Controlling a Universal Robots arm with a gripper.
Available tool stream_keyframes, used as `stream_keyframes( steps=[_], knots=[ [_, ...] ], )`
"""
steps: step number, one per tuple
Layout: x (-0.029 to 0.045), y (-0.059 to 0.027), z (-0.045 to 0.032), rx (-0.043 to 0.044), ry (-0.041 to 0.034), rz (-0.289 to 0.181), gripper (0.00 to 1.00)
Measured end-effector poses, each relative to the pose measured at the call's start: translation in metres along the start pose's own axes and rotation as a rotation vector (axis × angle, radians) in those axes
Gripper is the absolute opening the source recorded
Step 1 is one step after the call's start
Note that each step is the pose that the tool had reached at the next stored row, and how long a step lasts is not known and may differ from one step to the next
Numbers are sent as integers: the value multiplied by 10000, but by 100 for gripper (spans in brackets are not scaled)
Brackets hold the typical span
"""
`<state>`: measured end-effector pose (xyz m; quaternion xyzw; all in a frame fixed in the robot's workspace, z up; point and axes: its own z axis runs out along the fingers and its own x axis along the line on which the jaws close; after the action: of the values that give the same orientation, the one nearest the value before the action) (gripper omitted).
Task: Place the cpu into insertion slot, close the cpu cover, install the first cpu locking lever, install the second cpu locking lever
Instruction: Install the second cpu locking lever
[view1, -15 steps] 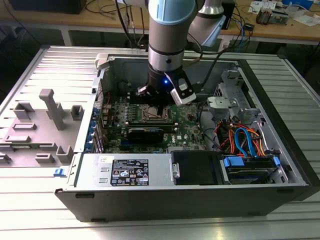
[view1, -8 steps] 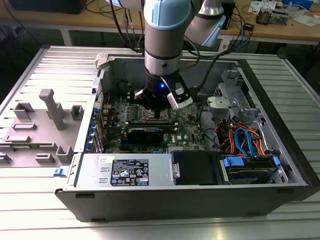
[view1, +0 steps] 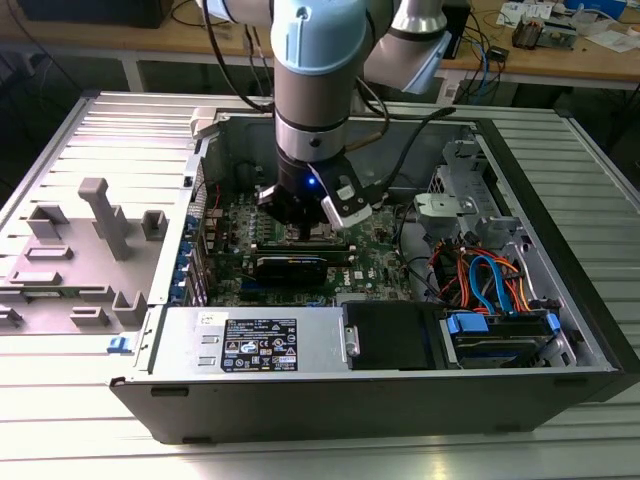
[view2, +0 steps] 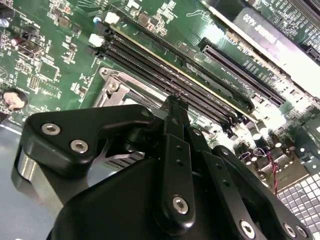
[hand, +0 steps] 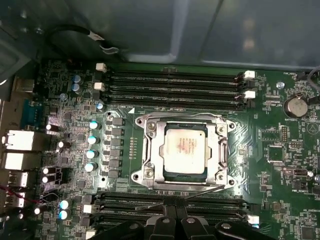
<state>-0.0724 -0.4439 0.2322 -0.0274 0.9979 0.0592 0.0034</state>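
One first wrist view shows the cpu (hand: 185, 145) under the cpu cover (hand: 159, 150); hand (hand: 174, 202) pressed together.

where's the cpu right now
In the first wrist view the cpu sits seated in the insertion slot on the green motherboard, framed by the cpu cover, between two banks of black memory slots.

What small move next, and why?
Probably press the thin wire locking lever down to latch: the silver-grey square cpu sits under the closed silver frame cover, that lever slants loose, and the black pincer is at it.
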Motion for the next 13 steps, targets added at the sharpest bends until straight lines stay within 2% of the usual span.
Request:
stream_keyframes(
  steps=[3,4,5,9,13],
  knots=[
    [57,-2,12,-176,-9,-1,11],
    [85,-3,20,-263,-14,-1,11],
    [100,-6,27,-297,-15,0,11],
    [132,-21,84,-354,-16,-10,11],
    [135,-22,89,-374,-17,-14,11]
  ],
)
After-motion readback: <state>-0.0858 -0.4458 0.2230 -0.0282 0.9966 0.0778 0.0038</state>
